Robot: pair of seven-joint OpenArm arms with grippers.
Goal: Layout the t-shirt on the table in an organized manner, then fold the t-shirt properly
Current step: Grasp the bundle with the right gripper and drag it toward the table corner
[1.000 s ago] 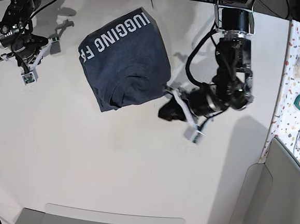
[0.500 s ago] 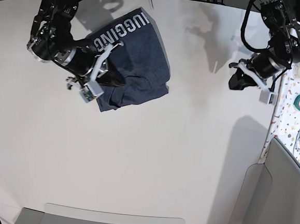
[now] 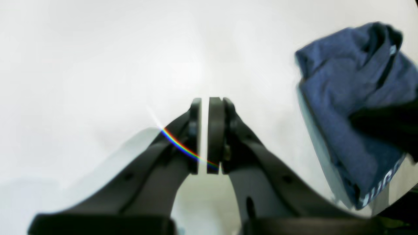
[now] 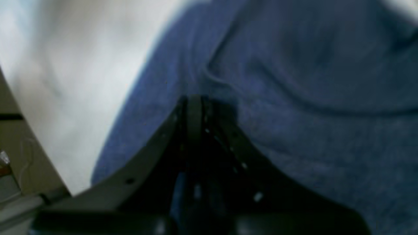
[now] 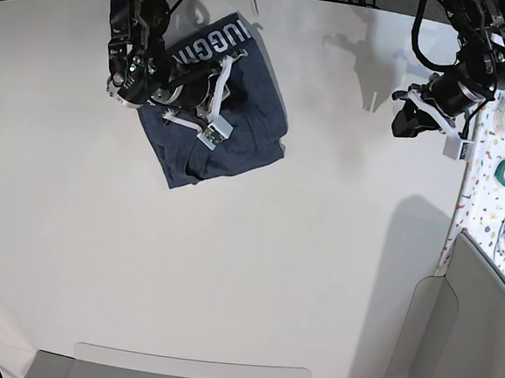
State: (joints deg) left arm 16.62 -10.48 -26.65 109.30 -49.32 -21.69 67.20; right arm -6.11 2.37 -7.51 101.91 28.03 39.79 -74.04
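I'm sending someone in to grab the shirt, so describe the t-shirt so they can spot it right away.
Look at the big white table and go to its far edge, toward the side where the right arm reaches. The t-shirt lies there in a folded bundle, partly under that arm's end effector. It is the only cloth on the tabletop: dark navy-blue heathered fabric with white block lettering along one edge.

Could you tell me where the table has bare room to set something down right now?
The table is bare across the whole near half, below the t-shirt, and in the middle stretch between the shirt and the left hand. It is crowded on my right, where the right hand sits over the shirt.
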